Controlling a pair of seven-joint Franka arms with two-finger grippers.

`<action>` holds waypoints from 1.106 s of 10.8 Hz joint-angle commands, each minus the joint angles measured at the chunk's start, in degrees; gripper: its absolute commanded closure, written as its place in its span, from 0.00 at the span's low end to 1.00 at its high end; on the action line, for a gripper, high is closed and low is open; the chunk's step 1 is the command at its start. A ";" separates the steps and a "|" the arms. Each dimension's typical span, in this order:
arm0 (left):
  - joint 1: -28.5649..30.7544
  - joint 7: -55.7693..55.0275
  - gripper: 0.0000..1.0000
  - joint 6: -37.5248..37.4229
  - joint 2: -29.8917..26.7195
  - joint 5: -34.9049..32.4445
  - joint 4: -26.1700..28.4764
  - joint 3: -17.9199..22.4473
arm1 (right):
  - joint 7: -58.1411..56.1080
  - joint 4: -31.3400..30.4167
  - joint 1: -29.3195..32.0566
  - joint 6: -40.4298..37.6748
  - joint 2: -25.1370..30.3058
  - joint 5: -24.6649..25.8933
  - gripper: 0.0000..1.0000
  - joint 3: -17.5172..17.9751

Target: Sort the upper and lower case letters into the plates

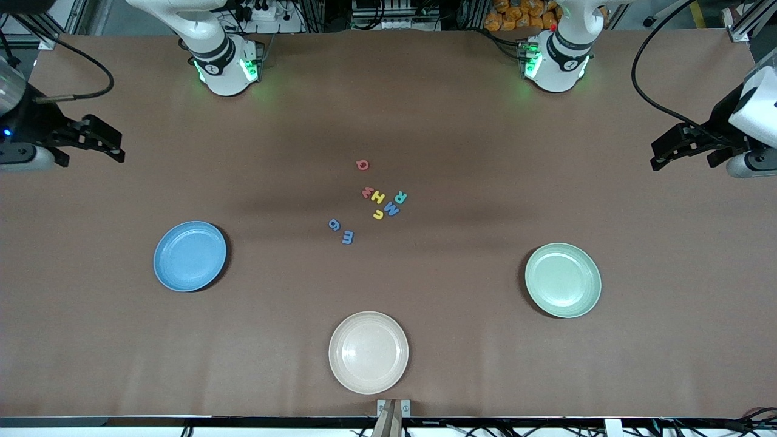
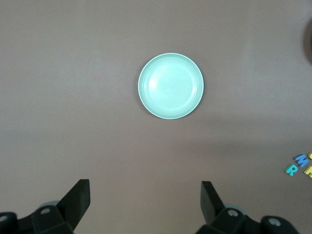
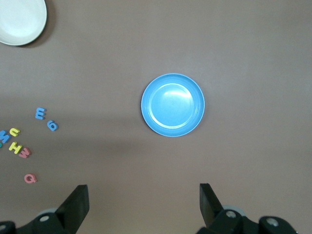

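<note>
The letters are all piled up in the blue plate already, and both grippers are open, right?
Not quite. The letters lie on the bare table between the plates, and the blue plate holds nothing, as the front view shows. Both the left gripper and right gripper are open.

Eight foam letters (image 1: 371,203) are being counted on the table: two red-pink, two yellow, three blue, one teal. Three plates are being shown: one light blue plate (image 1: 190,255), one mint green plate (image 1: 563,280), one cream plate (image 1: 368,352). Two grippers are being seen.
</note>
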State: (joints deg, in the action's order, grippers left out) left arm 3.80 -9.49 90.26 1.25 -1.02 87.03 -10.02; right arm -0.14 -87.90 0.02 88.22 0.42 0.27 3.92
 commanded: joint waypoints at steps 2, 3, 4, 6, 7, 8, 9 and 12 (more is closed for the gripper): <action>-0.90 -1.32 0.00 0.09 -0.20 -1.17 -0.02 0.52 | 0.40 2.21 0.68 -0.86 -1.29 0.16 0.00 0.12; -0.90 -1.23 0.00 0.09 -0.20 -1.17 -0.02 0.52 | 0.32 2.21 0.77 -0.86 -1.38 0.17 0.00 -0.05; -0.81 -1.15 0.00 0.09 -0.20 -1.17 -0.02 0.52 | 0.40 2.21 0.86 -0.86 -1.38 0.17 0.00 -0.14; -0.90 -0.89 0.00 0.09 -0.02 -1.00 0.33 0.52 | 0.67 2.12 0.68 -0.94 -1.38 -0.10 0.00 -0.14; -0.98 -1.49 0.00 0.18 0.59 -0.65 0.33 0.35 | 1.80 2.12 0.42 -0.94 -1.38 -0.10 0.00 -0.14; -1.42 -2.45 0.00 0.26 0.94 -0.56 0.42 -0.17 | 2.77 1.95 0.25 -0.94 -1.38 -0.18 0.00 -0.14; -2.90 -6.03 0.00 0.26 1.99 -0.38 0.33 -0.27 | 2.78 1.95 0.16 -0.94 -1.38 -0.19 0.00 -0.05; -6.69 -18.68 0.00 2.19 5.07 1.64 0.24 -1.93 | 4.69 1.77 -0.54 -0.77 -2.87 -0.19 0.00 0.12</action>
State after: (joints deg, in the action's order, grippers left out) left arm -1.46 -22.79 91.31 4.95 -0.30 87.56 -11.06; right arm 2.05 -87.43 0.01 88.18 -0.72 0.27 3.69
